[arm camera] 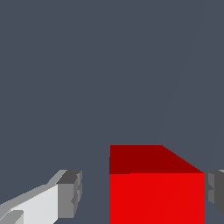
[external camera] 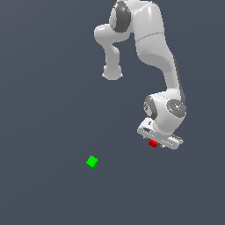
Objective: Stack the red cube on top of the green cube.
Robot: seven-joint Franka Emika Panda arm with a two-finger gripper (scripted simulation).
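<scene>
Wrist view shows the red cube [arm camera: 156, 192] sitting between the jaws, which stand wide with a gap on one side, set to straddle it for a grasp, while the green cube [external camera: 92, 161] lies well apart on the table [external camera: 44, 132].

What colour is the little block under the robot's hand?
Bright red. The red cube shows best in the wrist view.
</scene>
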